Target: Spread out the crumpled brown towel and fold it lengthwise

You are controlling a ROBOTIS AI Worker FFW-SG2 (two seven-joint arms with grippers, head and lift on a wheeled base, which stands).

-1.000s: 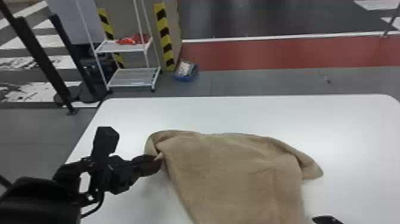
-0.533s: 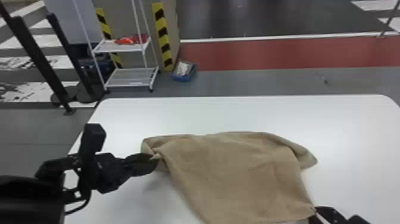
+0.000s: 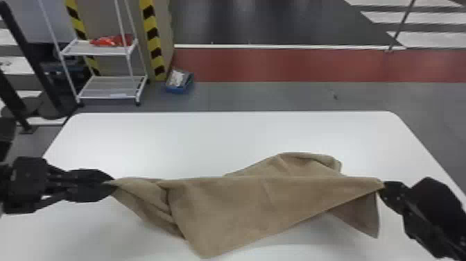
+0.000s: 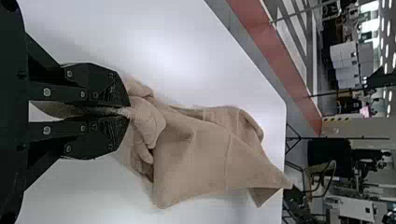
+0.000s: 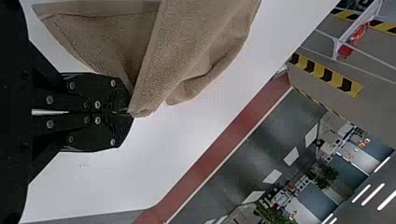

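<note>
Stretched between both grippers, the brown towel (image 3: 242, 204) has a taut upper edge, bunched folds near its left end and a flap hanging at the right. My left gripper (image 3: 112, 185) is shut on its left end; in the left wrist view, gathered cloth of the towel (image 4: 196, 154) comes out from between the fingertips of the left gripper (image 4: 126, 112). At the towel's right corner, my right gripper (image 3: 383, 187) is shut on it. The right wrist view has the right gripper (image 5: 130, 113) pinching the very edge of the towel (image 5: 187, 51).
The white table (image 3: 225, 139) extends behind and around the towel. Beyond its far edge, on the floor, stand a white shelf rack (image 3: 111, 92) and a blue bin (image 3: 178, 83). Dark stands rise past the table's left corner.
The right gripper has come farther into view with the towel's right corner, pulling the edge straight. The left gripper has shifted left with its end. The head view has shifted too.
</note>
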